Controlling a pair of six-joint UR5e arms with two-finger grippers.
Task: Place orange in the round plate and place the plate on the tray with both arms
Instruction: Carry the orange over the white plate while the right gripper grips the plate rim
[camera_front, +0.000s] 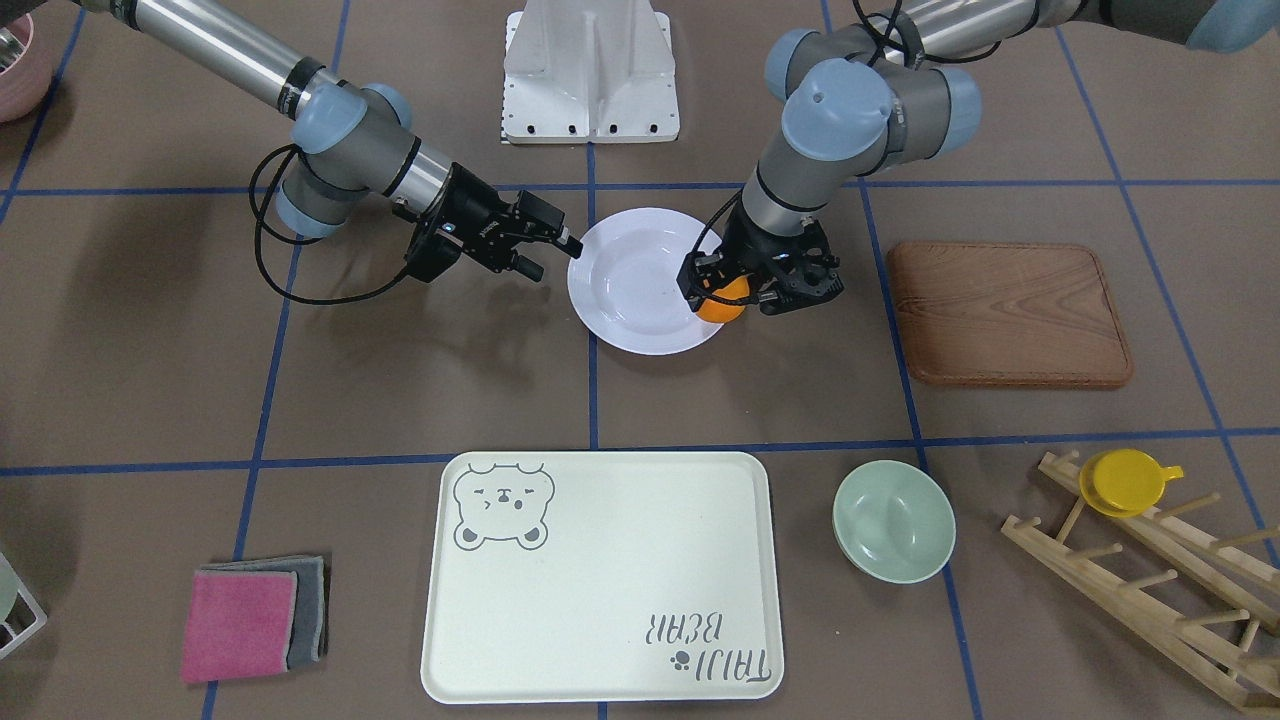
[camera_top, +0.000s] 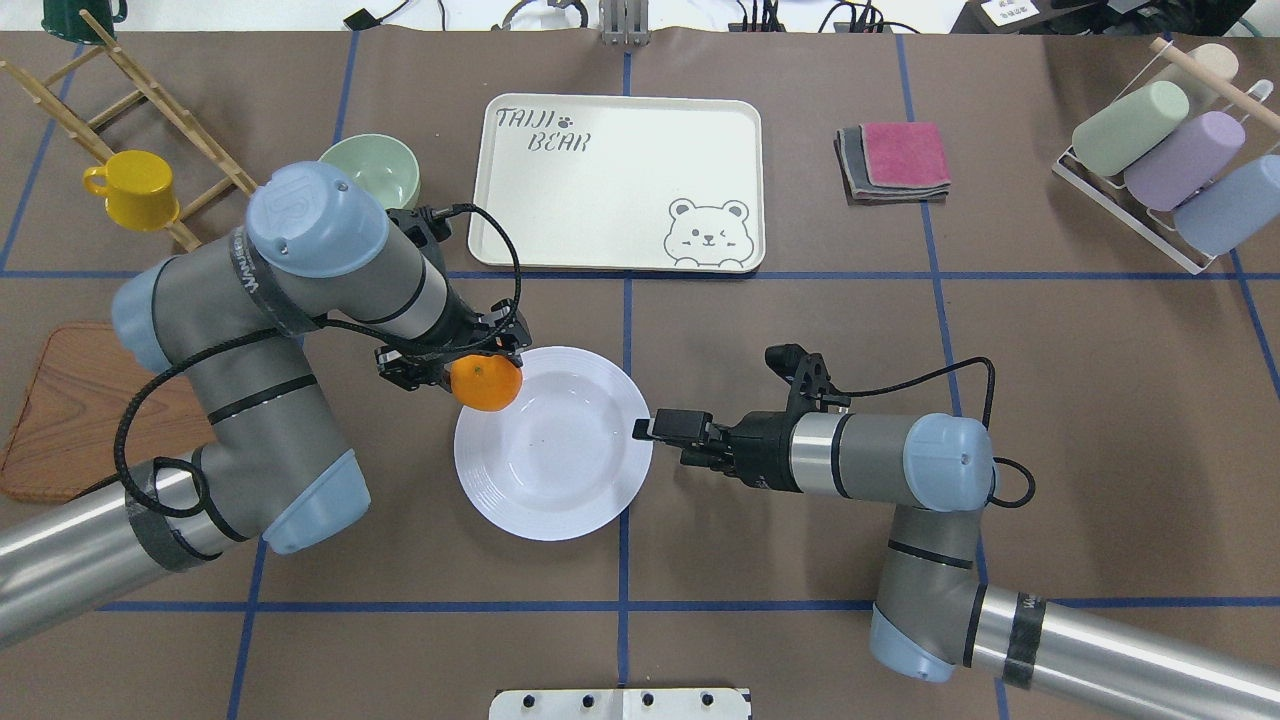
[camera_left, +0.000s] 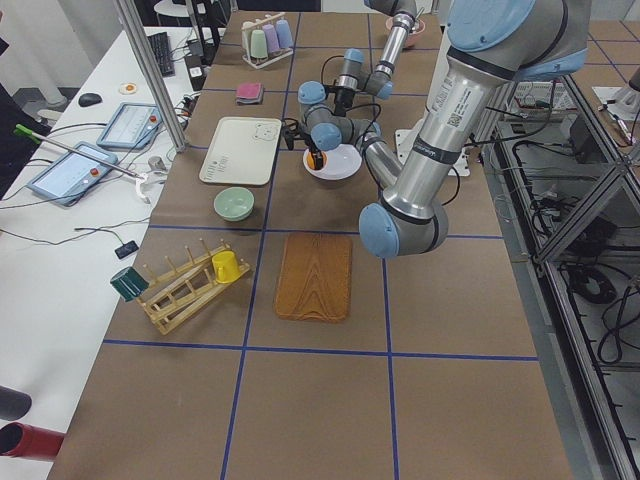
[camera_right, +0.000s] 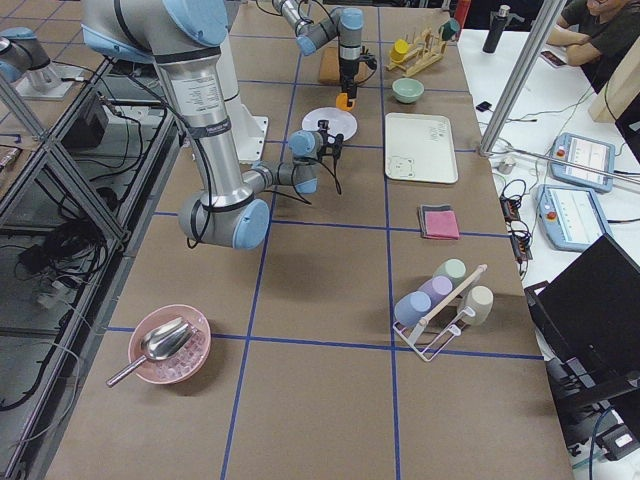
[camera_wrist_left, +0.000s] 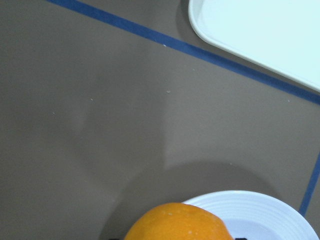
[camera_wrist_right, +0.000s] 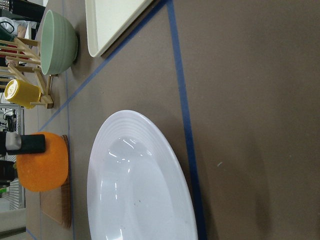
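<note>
The orange (camera_top: 486, 384) hangs just over the left rim of the white round plate (camera_top: 550, 470), with my left gripper (camera_top: 478, 372) shut on it. In the front-facing view the orange (camera_front: 722, 302) sits at the right edge of the plate (camera_front: 635, 300). The left wrist view shows the orange (camera_wrist_left: 175, 222) above the plate rim (camera_wrist_left: 260, 210). My right gripper (camera_top: 648, 432) lies low at the plate's opposite rim, open, with nothing between its fingers. Beyond the plate, the cream bear tray (camera_top: 610, 170) lies bare.
A brown wooden board (camera_front: 1010, 312) lies beside my left arm. A mint bowl (camera_front: 893, 520) and a wooden rack with a yellow cup (camera_front: 1125, 480) stand near the tray. Folded cloths (camera_front: 250, 618) lie on the tray's other side. A cup rack (camera_top: 1160, 150) is far right.
</note>
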